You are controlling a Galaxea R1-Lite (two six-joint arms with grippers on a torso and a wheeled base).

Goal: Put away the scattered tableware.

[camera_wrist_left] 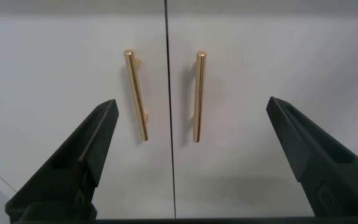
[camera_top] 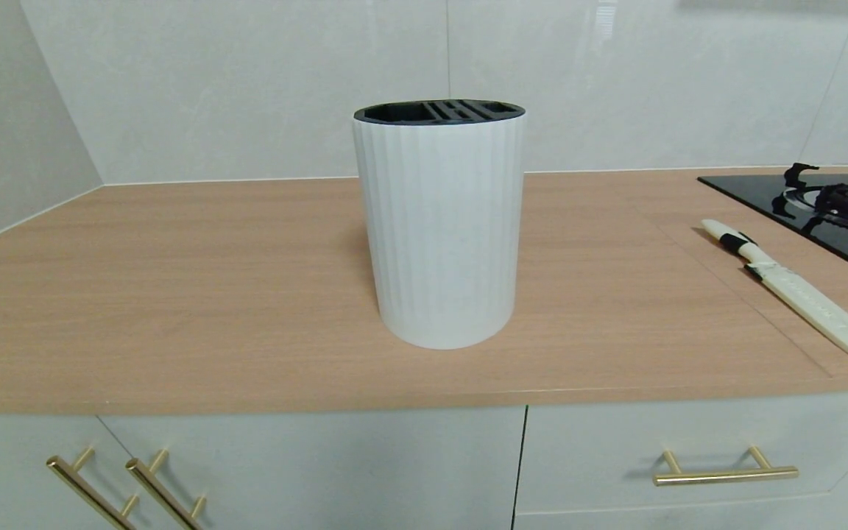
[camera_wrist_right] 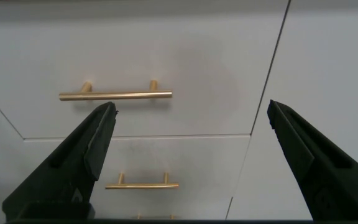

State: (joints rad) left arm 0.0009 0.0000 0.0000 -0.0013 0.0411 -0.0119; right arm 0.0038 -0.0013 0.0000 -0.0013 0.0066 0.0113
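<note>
A white ribbed cylindrical holder (camera_top: 440, 228) with a black slotted top stands upright in the middle of the wooden counter (camera_top: 174, 287). A cream-white knife (camera_top: 788, 288) with a black band on its handle lies flat on the counter at the right, near the front edge. My left gripper (camera_wrist_left: 191, 109) is open and faces white cabinet doors with two upright gold handles (camera_wrist_left: 137, 94). My right gripper (camera_wrist_right: 191, 115) is open too, facing white drawer fronts with a horizontal gold handle (camera_wrist_right: 115, 95). Neither holds anything.
A black gas hob (camera_top: 829, 210) with a burner sits at the counter's far right, just beyond the knife. Tiled walls close off the back and left. Below the counter are white cabinet fronts with gold handles (camera_top: 724, 475).
</note>
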